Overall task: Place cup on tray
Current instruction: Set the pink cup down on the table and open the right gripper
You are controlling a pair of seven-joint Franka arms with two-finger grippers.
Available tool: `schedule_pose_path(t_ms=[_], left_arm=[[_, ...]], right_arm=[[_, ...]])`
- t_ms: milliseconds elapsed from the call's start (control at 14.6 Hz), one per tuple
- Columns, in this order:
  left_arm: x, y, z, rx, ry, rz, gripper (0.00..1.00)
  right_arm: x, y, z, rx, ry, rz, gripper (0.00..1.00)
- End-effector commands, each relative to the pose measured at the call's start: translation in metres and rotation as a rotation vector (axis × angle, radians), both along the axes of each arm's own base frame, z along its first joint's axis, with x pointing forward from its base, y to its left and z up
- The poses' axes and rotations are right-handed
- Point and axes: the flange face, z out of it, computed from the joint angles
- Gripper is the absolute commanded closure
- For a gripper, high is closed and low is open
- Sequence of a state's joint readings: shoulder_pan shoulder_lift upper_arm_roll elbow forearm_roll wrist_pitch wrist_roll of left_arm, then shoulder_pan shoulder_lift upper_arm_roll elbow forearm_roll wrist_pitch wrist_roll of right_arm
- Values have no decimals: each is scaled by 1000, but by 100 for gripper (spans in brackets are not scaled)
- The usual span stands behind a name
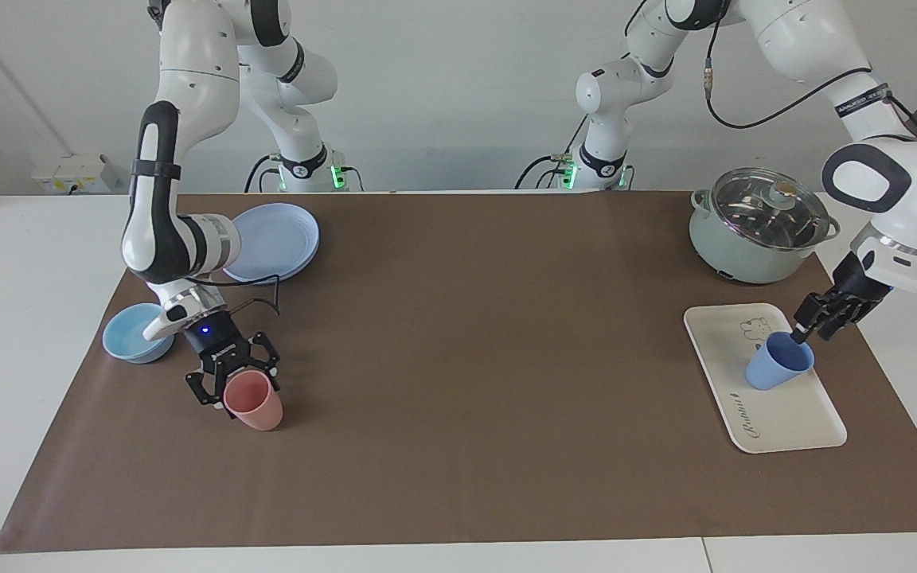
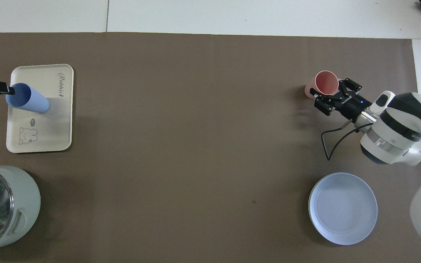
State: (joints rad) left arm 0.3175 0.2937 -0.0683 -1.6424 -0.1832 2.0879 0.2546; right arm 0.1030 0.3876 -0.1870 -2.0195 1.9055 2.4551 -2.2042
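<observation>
The periwinkle-blue cup (image 1: 777,362) is on the cream-white tray (image 1: 793,414) at the left arm's end of the table, upright, with its mouth up. My left gripper (image 1: 802,333) is opening at the cup's rim. In the overhead view the cup (image 2: 29,98) is over the tray's (image 2: 49,120) half farther from the robots, with the left gripper (image 2: 7,89) at its rim. My right gripper (image 1: 237,384) is closed around an upright pink cup (image 1: 255,402) whose base is on the mat; they also show in the overhead view, gripper (image 2: 330,90) and pink cup (image 2: 323,83).
A pale green pot with a glass lid (image 1: 757,231) stands nearer to the robots than the tray. A round blue plate (image 1: 275,239) and a light-blue bowl (image 1: 136,333) lie at the right arm's end. A brown mat (image 1: 466,358) covers the table.
</observation>
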Motion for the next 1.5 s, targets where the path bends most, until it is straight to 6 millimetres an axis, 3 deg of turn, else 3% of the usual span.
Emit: schedule_pose_path(t_ms=[0, 68, 137, 273, 410, 614, 819, 1024, 1092, 1434], left_arm=[[22, -58, 33, 94, 91, -20, 0], [24, -83, 45, 108, 115, -10, 0], [22, -114, 55, 116, 151, -9, 0], [13, -155, 75, 122, 203, -11, 0], [-1, -167, 100, 166, 255, -38, 0], [-43, -175, 171, 167, 197, -45, 0], [-78, -184, 197, 180, 228, -57, 0], [-96, -181, 185, 187, 234, -68, 0], [-90, -184, 186, 185, 172, -65, 0], [-85, -184, 173, 177, 142, -66, 0]], right_arm=[[-11, 3, -1, -11, -20, 6, 100], [-13, 2, -2, -15, -19, 7, 98], [-12, 3, -1, -23, -28, 14, 3], [-9, 3, 2, -35, -41, 22, 0], [-8, 7, 16, -44, -53, 12, 0], [-11, 27, 54, -76, -36, -56, 0], [-16, 43, 79, -114, -25, -98, 0], [-24, 58, 99, -188, -25, -136, 0], [-24, 62, 101, -203, -24, -138, 0], [-6, 50, 121, -345, -70, -30, 0]])
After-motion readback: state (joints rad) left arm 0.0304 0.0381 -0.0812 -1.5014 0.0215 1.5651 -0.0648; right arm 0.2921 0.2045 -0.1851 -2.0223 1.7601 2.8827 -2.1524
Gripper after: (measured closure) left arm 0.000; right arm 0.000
